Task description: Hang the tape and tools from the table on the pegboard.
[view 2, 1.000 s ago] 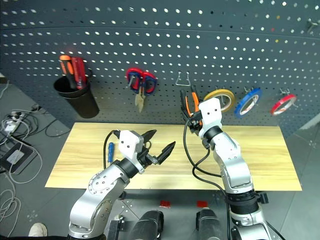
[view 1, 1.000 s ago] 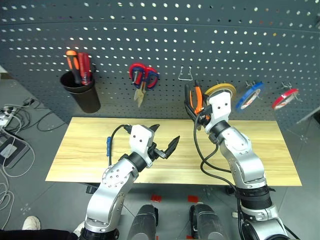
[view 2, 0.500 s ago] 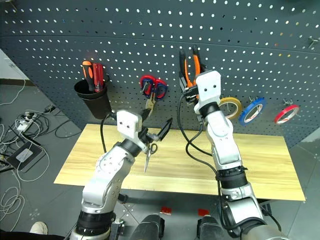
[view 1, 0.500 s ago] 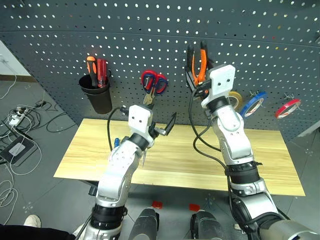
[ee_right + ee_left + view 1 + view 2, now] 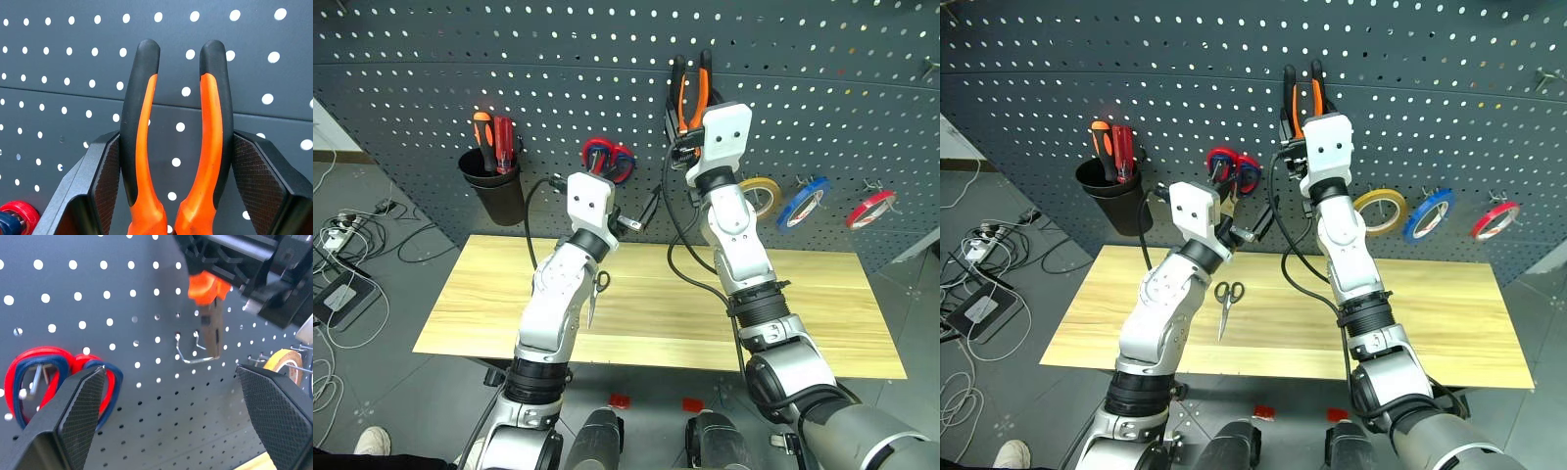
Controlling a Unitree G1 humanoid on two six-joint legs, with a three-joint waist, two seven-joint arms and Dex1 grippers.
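Pliers raised against the pegboard, scissors down on the table

Nearest, the black-handled scissors (image 5: 1225, 300) lie flat on the table (image 5: 1449, 323), below the left gripper (image 5: 171, 396), which gapes wide and empty before a bare wire hook (image 5: 195, 352) (red-handled scissors (image 5: 54, 382) hang beside it). Higher, the right gripper (image 5: 171, 166) clamps the orange-and-black pliers (image 5: 173, 132), handles up, against the pegboard (image 5: 822, 88); the yellow tape (image 5: 759, 194) hangs there.

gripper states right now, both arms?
Left gripper: open, empty, facing the pegboard.
Right gripper: shut on the pliers, handles pointing up.
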